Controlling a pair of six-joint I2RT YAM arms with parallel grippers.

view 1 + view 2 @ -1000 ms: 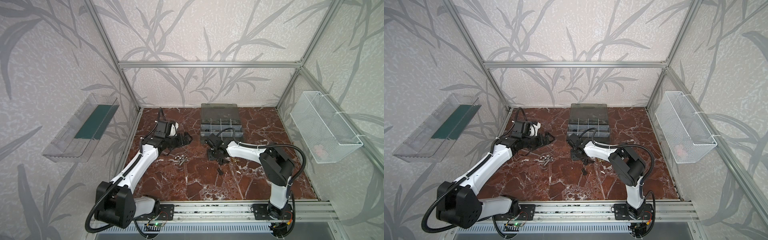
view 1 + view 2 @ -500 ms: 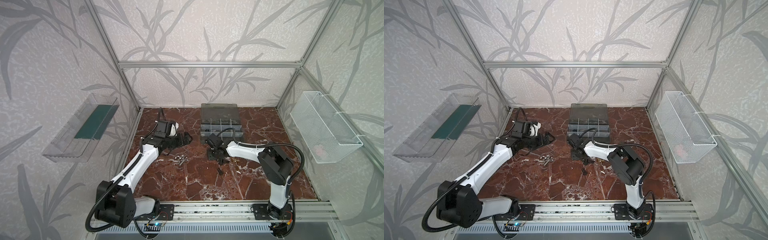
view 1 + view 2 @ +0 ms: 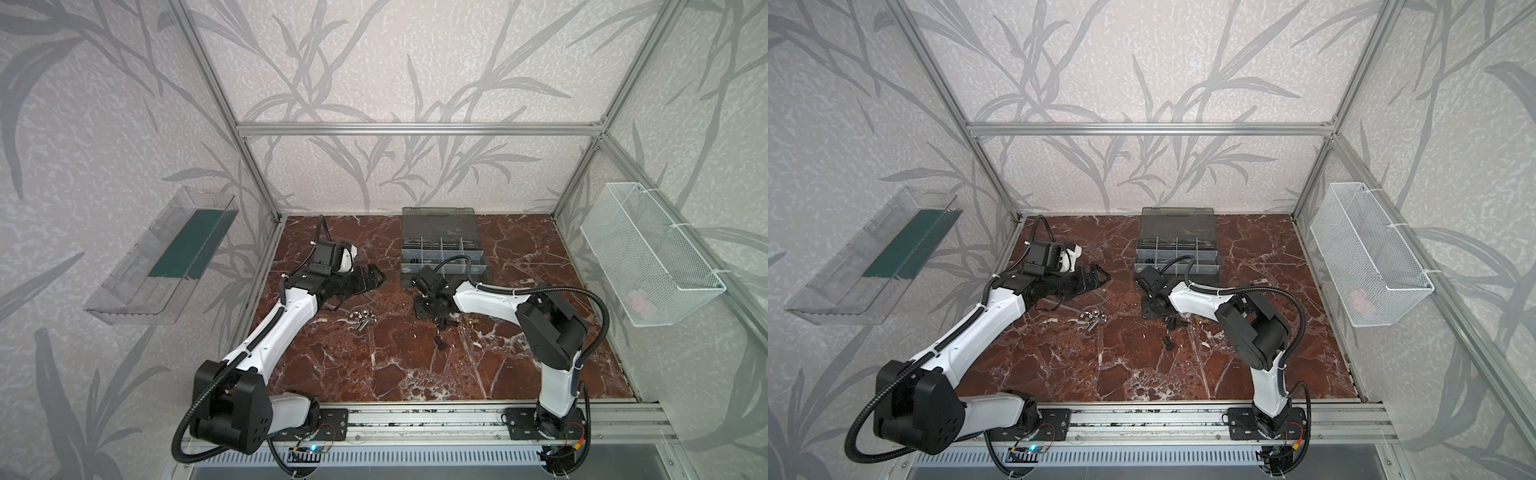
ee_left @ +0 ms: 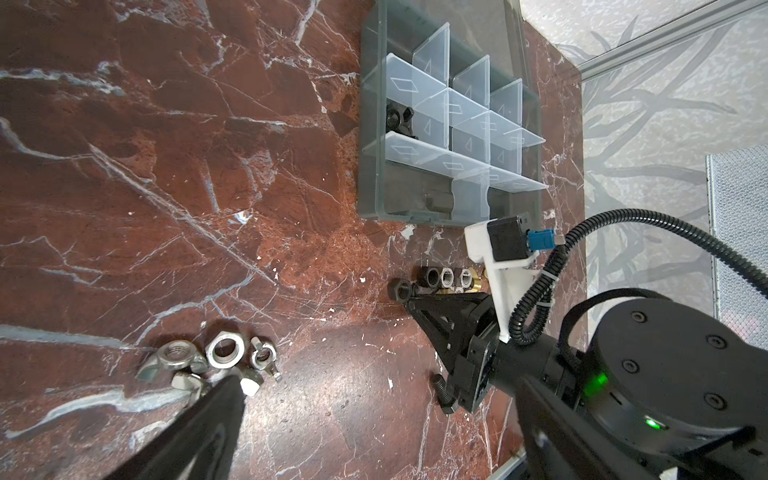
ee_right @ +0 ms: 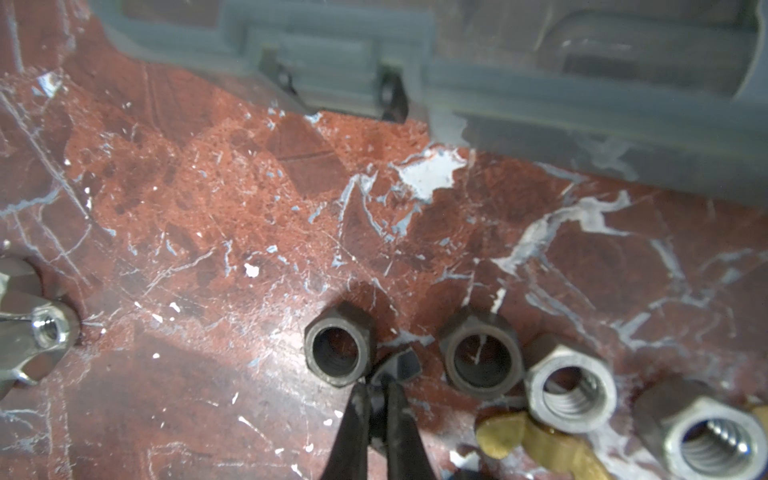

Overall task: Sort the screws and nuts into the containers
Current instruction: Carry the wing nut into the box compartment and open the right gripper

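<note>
The right pincer [image 5: 377, 388] is seen pressed together, its tips lowered to the marble surface [image 5: 208, 216]. It is flanked by two black nuts [image 5: 338, 347], one just beside it on either side. A small dark piece [image 5: 398, 365] is seen at the tips; whether it is clamped there cannot be told. Past the second black nut, two silver nuts [image 5: 569, 384] are ranged in the same row, and a brass wing nut [image 5: 536, 440] is tucked close against them.

The organiser case [image 3: 442, 253] is set at the back of the surface, just behind this row, with its lid [image 3: 438, 220] tilted back. Black pieces [image 4: 399, 118] are held in a compartment on its left side.

The left pincer [image 3: 374, 279] is held wide apart above the surface, to the left of the case. A silver cluster [image 4: 224, 353] of hex and wing nuts is gathered near it, toward the front. A lone black screw [image 3: 438, 341] is left lying apart from the row, nearer the front edge.
</note>
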